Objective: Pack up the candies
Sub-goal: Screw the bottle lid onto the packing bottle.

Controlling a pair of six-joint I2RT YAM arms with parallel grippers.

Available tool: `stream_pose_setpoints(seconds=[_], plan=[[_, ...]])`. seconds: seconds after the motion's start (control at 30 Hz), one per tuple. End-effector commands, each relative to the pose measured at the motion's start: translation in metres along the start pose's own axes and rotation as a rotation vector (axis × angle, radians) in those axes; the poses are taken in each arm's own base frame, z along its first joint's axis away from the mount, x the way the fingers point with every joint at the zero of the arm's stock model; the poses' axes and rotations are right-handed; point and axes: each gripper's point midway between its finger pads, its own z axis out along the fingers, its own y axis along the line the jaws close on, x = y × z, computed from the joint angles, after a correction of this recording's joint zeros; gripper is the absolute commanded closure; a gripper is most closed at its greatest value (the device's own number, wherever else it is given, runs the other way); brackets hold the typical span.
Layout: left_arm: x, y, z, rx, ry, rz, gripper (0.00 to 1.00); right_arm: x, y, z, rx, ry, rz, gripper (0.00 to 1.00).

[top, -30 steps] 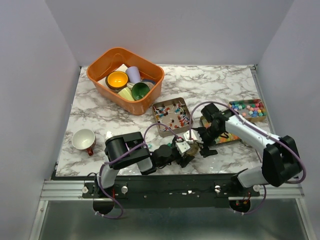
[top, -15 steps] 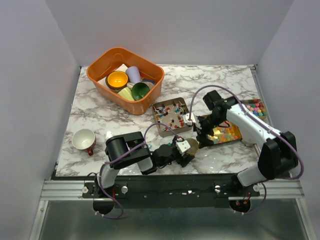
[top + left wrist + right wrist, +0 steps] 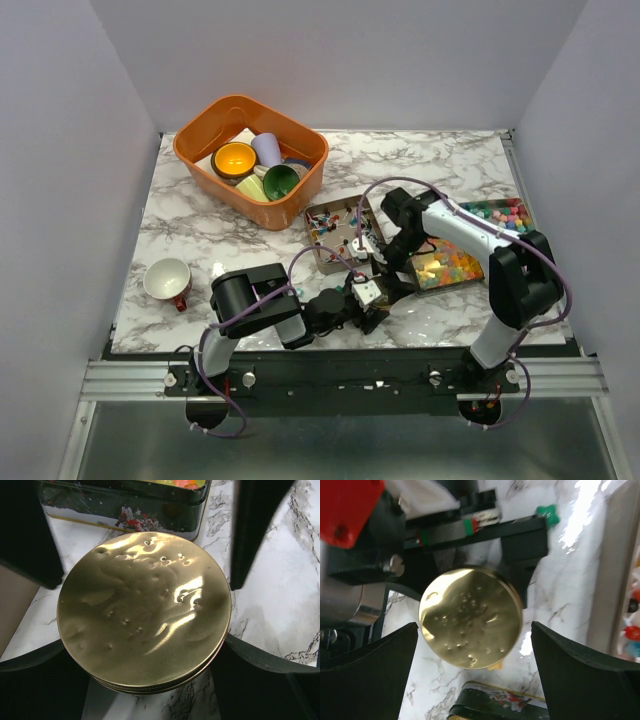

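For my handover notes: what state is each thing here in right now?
left claw: closed on the gold disc
right claw: open over the disc, not touching
candies: loose in open tins
red cup: upright, empty
orange bin: full of cups and bowls

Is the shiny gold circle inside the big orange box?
No, the gold disc shows only marble table around it and a dark tin beside it, no orange walls.
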Motion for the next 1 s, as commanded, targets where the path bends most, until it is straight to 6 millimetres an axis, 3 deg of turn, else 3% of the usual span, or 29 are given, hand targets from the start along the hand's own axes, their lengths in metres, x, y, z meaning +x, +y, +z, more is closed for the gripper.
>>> stream_pose_setpoints(seconds=[0.0,0.33,0.5,0.6,0.7,0.83,0.97], plan=[[0.09,0.017,-0.029,-0.052,0.318,0.058,1.0,0.025,0.03,0.004,-0.046,0.074,0.011,0.0],[0.089,0.016,-0.028,-0.052,0.313,0.041,1.0,0.066,0.072,0.006,0.019,0.168,0.034,0.0],[0.091,0.016,-0.029,-0.055,0.318,0.04,1.0,0.068,0.085,0.006,0.043,0.153,0.072,0.0],[0.092,0.016,-0.029,-0.046,0.324,0.045,1.0,0.058,0.08,-0.001,0.096,0.109,0.099,0.0],[0.092,0.013,-0.029,-0.033,0.324,0.048,1.0,0.036,0.058,-0.018,0.181,0.038,0.099,0.0],[0.093,0.013,-0.029,-0.028,0.328,0.05,1.0,0.0,0.042,-0.03,0.167,-0.072,0.071,0.0],[0.093,0.011,-0.028,-0.019,0.328,0.052,1.0,-0.015,0.024,-0.028,0.13,-0.118,0.06,0.0]])
